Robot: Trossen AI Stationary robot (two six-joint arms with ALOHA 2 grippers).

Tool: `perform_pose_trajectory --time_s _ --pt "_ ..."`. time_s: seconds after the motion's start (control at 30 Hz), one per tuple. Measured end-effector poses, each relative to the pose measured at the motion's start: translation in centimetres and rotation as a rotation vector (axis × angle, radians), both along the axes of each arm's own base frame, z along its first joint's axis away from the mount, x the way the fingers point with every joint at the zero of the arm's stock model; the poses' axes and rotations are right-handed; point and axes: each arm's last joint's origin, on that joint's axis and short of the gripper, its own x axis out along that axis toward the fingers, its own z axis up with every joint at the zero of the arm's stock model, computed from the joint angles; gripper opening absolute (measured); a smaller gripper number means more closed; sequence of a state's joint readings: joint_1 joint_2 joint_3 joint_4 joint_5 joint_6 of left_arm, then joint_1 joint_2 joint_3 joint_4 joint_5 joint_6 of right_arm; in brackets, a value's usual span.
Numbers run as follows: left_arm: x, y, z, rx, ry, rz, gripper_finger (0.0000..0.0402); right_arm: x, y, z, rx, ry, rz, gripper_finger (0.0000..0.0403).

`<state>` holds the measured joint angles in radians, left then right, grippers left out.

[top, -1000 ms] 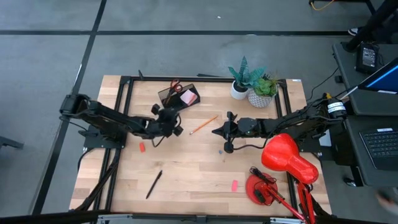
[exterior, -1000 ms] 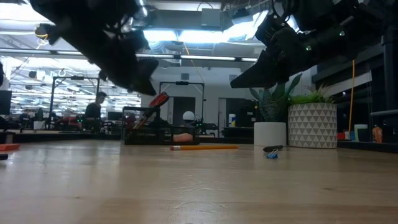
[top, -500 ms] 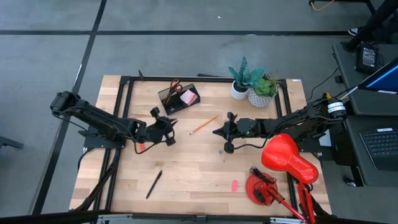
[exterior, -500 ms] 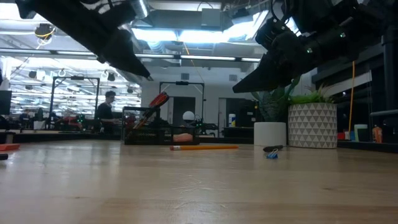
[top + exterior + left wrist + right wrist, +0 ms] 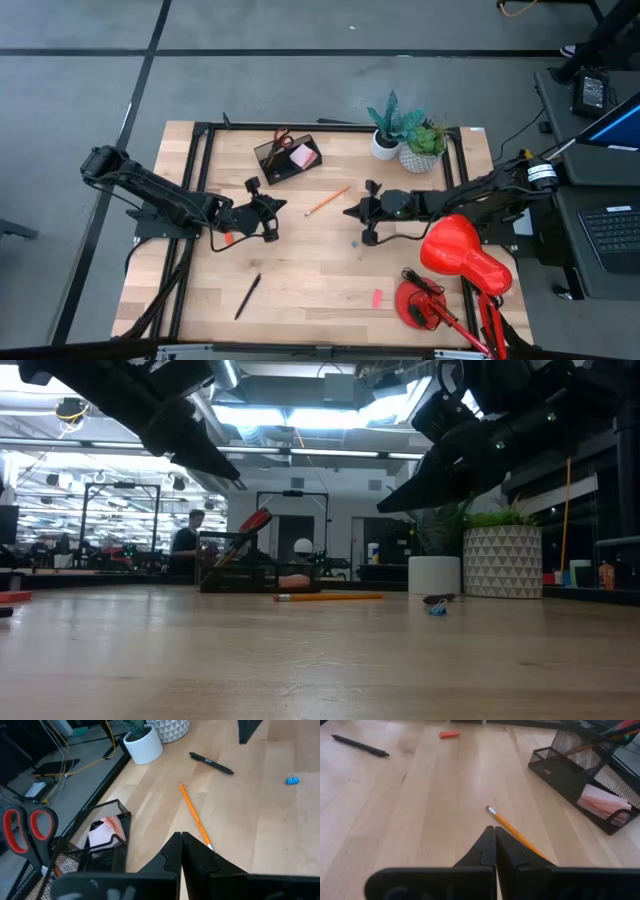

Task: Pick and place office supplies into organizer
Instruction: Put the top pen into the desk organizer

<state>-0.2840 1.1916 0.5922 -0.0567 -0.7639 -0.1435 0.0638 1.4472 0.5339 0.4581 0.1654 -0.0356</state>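
Observation:
The organizer (image 5: pixel 287 157) is a dark mesh tray at the far middle of the table. It holds red-handled scissors (image 5: pixel 25 830) and a pink sticky-note pad (image 5: pixel 106 831). An orange pencil (image 5: pixel 327 200) lies on the wood between the two grippers. My left gripper (image 5: pixel 281 206) hovers shut above the table, just left of the pencil. My right gripper (image 5: pixel 347 213) hovers shut just right of it. A black pen (image 5: pixel 248 296) and pink-red erasers (image 5: pixel 378 297) (image 5: pixel 228 238) lie nearer the front.
A red desk lamp (image 5: pixel 455 258) fills the near right corner. Two potted plants (image 5: pixel 395 125) (image 5: pixel 425 147) stand at the far right. A second black pen (image 5: pixel 211 763) and a small blue clip (image 5: pixel 355 241) lie under the right arm. A person (image 5: pixel 185 545) stands beyond the table.
My left gripper has drawn back from the organizer toward the table's near left, risen a little and rolled. Its fingers have shut on nothing. My right gripper has kept its place. The person behind the table has walked toward the right.

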Motion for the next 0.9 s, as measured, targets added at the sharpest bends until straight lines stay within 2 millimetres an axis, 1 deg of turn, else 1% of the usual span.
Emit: perform_pose_trajectory --time_s 0.13,0.3,0.4,0.53,0.63,0.73,0.9 --pt "0.0 -0.1 0.1 0.010 0.027 -0.067 0.0001 -0.4 -0.3 0.6 -0.008 0.130 -0.011 0.0001" --pt "0.2 0.4 0.3 -0.011 0.051 -0.172 0.0002 -0.6 -0.6 3.0 -0.014 0.275 -0.023 0.0001" --pt "0.1 1.2 0.2 -0.022 -0.012 -0.230 0.0001 -0.5 -0.9 4.5 -0.015 0.316 -0.034 0.0001" --pt "-1.5 2.8 -1.4 -0.056 -0.133 -0.263 0.0002 -0.4 -1.3 6.2 -0.034 0.373 -0.034 0.0005" --pt "-3.0 3.4 -2.5 -0.075 -0.207 -0.269 0.0001 -0.5 -1.7 7.2 -0.034 0.415 -0.045 0.0017" --pt "-4.2 3.6 -2.9 -0.079 -0.267 -0.279 0.0002 -0.7 -2.0 7.5 -0.033 0.458 -0.055 0.0034" --pt "-5.2 3.7 -2.7 -0.048 -0.296 -0.332 0.0001 -1.4 -2.8 6.8 0.002 0.567 -0.097 0.0078"
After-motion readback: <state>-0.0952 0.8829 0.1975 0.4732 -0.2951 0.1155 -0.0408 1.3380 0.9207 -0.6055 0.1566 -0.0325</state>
